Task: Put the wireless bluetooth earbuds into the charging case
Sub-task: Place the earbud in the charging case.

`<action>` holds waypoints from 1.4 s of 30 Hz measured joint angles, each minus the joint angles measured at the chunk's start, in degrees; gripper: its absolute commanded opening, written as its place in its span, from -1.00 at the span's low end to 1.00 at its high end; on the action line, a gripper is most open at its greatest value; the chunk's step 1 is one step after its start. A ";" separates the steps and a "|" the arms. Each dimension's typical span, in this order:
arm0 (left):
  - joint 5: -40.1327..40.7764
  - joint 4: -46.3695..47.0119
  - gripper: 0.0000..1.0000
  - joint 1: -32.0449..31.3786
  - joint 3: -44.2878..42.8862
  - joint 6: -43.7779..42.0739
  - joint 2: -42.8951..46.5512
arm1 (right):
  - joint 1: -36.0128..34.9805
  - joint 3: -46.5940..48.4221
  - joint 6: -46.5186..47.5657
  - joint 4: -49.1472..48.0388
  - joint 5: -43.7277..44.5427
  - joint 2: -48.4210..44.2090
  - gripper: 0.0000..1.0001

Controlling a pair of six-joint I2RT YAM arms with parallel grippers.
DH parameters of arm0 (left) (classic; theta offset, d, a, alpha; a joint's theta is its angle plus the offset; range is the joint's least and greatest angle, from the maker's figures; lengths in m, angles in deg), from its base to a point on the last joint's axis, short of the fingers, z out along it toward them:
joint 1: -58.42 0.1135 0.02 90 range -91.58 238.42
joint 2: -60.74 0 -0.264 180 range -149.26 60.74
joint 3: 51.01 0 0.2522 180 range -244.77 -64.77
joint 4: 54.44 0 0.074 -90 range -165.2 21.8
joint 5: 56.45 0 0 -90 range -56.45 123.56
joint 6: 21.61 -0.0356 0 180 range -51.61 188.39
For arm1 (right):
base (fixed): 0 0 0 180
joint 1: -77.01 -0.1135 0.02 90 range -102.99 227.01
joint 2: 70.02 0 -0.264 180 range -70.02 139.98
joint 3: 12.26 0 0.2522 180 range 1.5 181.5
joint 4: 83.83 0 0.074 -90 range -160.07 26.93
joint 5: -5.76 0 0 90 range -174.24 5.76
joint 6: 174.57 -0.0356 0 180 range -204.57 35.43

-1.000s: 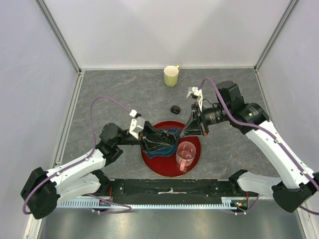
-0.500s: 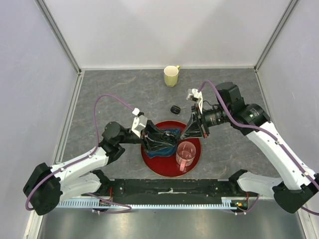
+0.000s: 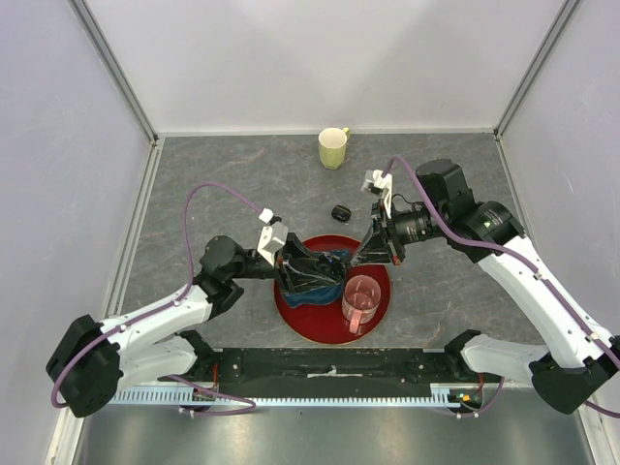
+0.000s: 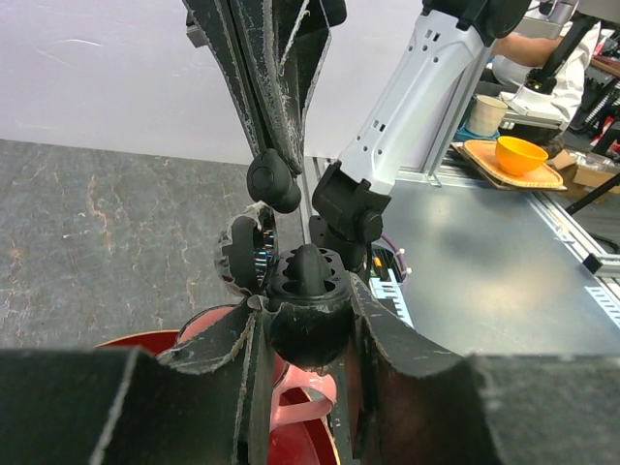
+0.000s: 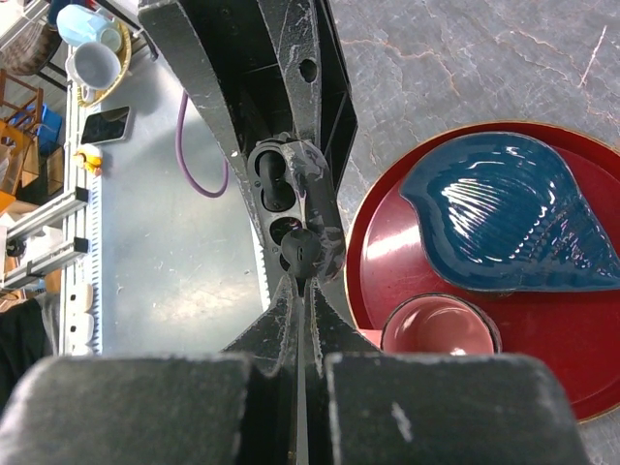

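Earbud [image 4: 274, 181]: small black piece pinched at the tips of the right gripper [image 5: 302, 287], held in the air above the red plate [image 3: 295, 325].
Charging case [image 4: 308, 339]: open, wells facing up, lid [image 4: 242, 254] swung to one side; also held above the plate.
Left gripper [image 4: 305, 295]: closed down on the case's rounded body, one finger on each side.
Right gripper: jaws pressed together, with only the earbud at the tips.
Key relation: the earbud is just above the case's open face, not touching it. In the left wrist view it sits toward the lid side.
Axis: in the right wrist view the wells line up with the right gripper's fingers, one beyond the other. The earbud is over the nearer well.
Nearer arm: the right, since it carries the earbud.
Next move (judgement): a short descent by the right arm, shifted slightly away from the lid.
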 measured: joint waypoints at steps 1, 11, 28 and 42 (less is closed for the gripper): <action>0.00 0.00 -0.95 0.09 0.00 0.09 -0.04 | 0.00 0.00 -0.11 -0.07 0.15 0.07 -1.00; 1.44 0.66 -0.96 0.24 0.00 0.28 -0.04 | -0.17 1.11 -1.75 -2.60 1.57 0.17 -1.00; 2.08 1.33 -0.95 0.13 0.37 0.26 -0.04 | -0.26 2.01 -0.44 -1.99 0.76 -0.68 -1.00; 2.95 1.36 -0.95 0.13 0.37 0.28 -0.02 | -0.26 2.01 3.21 1.88 -1.03 -0.50 -1.00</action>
